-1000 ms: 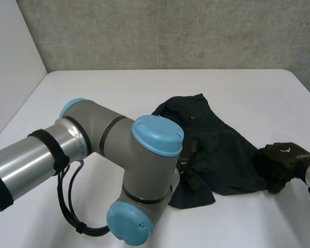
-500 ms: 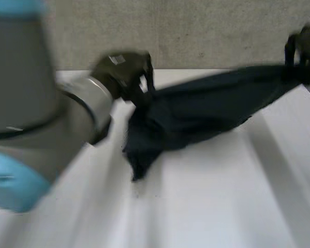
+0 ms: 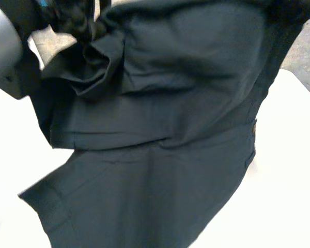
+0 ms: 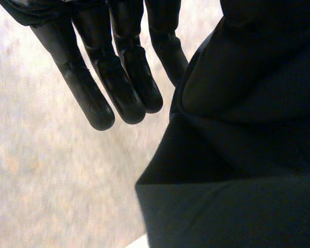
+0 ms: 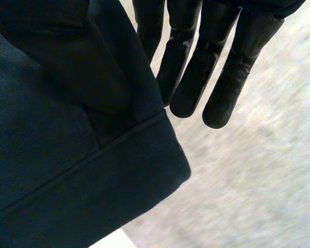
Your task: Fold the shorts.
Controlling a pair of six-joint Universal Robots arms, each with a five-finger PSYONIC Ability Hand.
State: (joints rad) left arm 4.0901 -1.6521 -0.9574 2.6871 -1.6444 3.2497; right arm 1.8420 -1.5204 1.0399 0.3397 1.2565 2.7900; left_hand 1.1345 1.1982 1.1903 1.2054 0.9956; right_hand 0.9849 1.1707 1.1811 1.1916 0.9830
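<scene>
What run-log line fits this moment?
shorts: held up, hanging open | left robot hand: pinching cloth edge | right robot hand: pinching hemmed corner | fold: not yet made

We see the left hand (image 4: 113, 62) reaching in with its fingers (image 4: 80, 88) straight and close together, their tips set against a mottled grey-beige surface (image 4: 41, 181). Right beside them are the dark shorts (image 4: 237, 201). The thumb (image 4: 217, 82) lies pressed on the cloth and pinches it against the nearest finger, whose tip slips behind the fabric's edge. Beneath the thumb a fold crosses the cloth
</scene>
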